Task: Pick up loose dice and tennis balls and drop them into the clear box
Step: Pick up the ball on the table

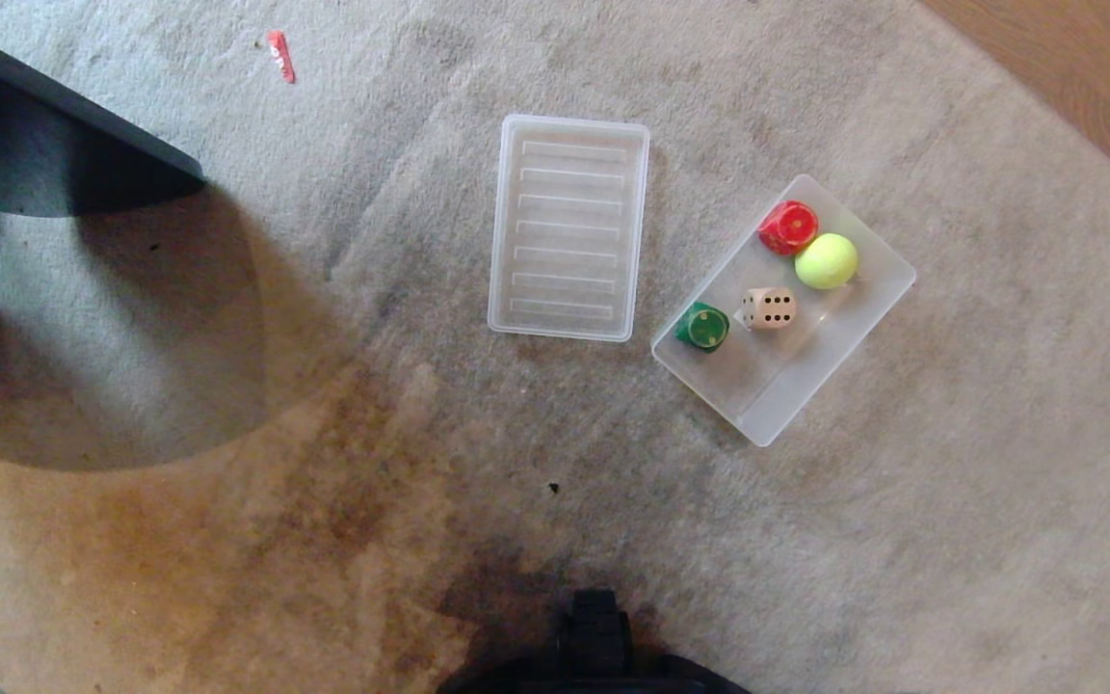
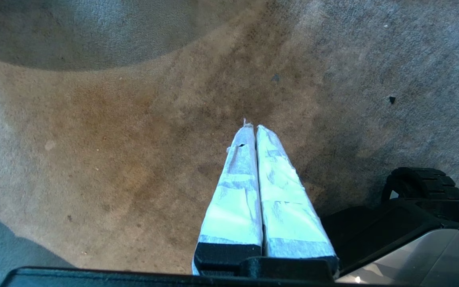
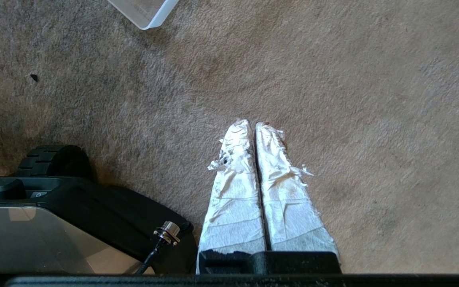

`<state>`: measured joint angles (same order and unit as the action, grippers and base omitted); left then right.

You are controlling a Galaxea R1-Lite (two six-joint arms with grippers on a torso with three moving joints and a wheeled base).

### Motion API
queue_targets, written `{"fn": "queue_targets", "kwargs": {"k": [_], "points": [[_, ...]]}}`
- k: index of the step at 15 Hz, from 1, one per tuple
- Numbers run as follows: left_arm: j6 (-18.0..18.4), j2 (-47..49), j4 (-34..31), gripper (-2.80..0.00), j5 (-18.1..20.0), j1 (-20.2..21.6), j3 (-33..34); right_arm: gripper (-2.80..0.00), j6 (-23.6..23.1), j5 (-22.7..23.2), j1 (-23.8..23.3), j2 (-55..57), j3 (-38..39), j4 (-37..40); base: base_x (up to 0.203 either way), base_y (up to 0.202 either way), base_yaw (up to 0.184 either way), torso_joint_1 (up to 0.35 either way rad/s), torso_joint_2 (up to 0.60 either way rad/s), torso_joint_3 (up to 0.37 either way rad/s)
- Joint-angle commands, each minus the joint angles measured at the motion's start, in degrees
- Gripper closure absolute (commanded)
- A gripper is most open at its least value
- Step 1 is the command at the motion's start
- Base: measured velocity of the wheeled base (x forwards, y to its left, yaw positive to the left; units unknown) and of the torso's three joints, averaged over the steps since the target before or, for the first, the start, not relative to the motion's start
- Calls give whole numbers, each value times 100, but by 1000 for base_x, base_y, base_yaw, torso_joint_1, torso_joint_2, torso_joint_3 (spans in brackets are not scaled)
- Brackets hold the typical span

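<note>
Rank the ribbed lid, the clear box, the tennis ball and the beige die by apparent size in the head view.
1. ribbed lid and clear box: too alike to rank
2. tennis ball
3. beige die

A home floor: stained carpet [image 1: 227, 540] beside wood flooring [image 1: 1085, 77].

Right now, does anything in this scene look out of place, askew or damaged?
The ribbed lid lies on the carpet beside the clear box, which sits askew. The carpet has a brown stain, and a small red scrap lies on it.
</note>
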<state>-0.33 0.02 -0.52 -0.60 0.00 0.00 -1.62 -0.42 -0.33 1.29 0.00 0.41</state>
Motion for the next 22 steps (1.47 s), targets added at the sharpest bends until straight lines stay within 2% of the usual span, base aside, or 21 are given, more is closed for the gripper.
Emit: {"fn": "queue_targets", "kwargs": {"k": [1,22], "points": [[-2,-2,0,0,-2,0,0,0,-5,-2,-2,11,18,-4,0,0,0,0,0,0],[-2,-2,0,0,-2,0,4,0,-5,-2,-2,11,18,2,0,0,0,0,0,0]]}}
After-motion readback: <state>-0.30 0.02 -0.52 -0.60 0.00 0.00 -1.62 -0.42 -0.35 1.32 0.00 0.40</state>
